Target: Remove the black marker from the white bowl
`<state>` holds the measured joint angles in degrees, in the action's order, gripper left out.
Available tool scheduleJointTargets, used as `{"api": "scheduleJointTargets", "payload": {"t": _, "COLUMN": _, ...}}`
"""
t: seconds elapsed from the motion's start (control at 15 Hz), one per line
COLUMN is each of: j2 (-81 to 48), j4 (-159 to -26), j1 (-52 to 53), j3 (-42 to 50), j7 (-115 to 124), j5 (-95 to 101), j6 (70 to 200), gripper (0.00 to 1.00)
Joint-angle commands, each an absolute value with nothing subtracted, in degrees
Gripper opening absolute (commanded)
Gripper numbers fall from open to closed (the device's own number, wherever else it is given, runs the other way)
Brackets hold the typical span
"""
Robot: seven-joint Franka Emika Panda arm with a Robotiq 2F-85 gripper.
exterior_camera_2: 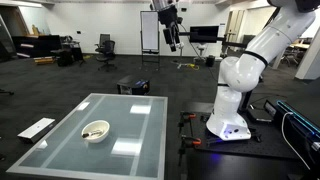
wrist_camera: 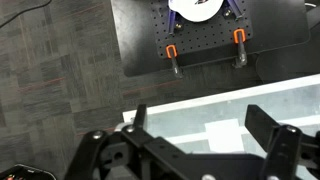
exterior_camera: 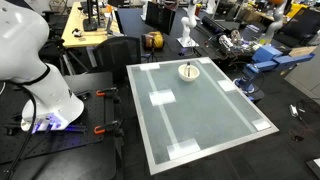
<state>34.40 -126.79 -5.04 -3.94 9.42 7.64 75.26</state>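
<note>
Found the black marker (exterior_camera: 189,69) lying inside the white bowl (exterior_camera: 181,73), a thin dark line across its hollow; could not tell which end was the cap. Placed the bowl in the upper middle of the frame in an exterior view, on the far part of the pale glass-topped table (exterior_camera: 205,120), resting flat and upright. Noted several white tape patches (exterior_camera: 160,98) on the tabletop around it, none touching the bowl.

Picked out the gripper (wrist_camera: 200,125) in the wrist view along the bottom of the frame, its two dark fingers (wrist_camera: 140,118) spread wide, with the table's edge and one tape patch showing through the gap. Saw it in an exterior view at top centre, raised high and well apart from the bowl at lower left.

Saw the white robot base (exterior_camera: 50,100) at left of frame beside the table, bolted to a black plate (wrist_camera: 200,40) held by two orange clamps (wrist_camera: 172,52). Made out dark carpet, desks and chairs behind.
</note>
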Motion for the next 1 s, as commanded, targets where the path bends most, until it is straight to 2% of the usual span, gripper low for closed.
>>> {"api": "scheduleJointTargets", "payload": {"t": 0.0, "j2": 34.3, "j4": -126.6, "j1": -3.9, "j3": -3.1, "j7": 9.9, "j5": 7.9, "j6": 75.1, "gripper": 1.00}}
{"api": "scheduleJointTargets", "payload": {"t": 0.4, "j2": 33.6, "j4": -126.0, "j1": -3.4, "j3": -2.8, "j7": 8.5, "j5": 8.1, "j6": 76.0, "gripper": 1.00}}
{"api": "scheduleJointTargets", "payload": {"t": 0.93, "j2": 24.7, "j4": -122.3, "j1": 1.3, "j3": -1.7, "j7": -6.9, "j5": 11.1, "j6": 92.2, "gripper": 1.00}}
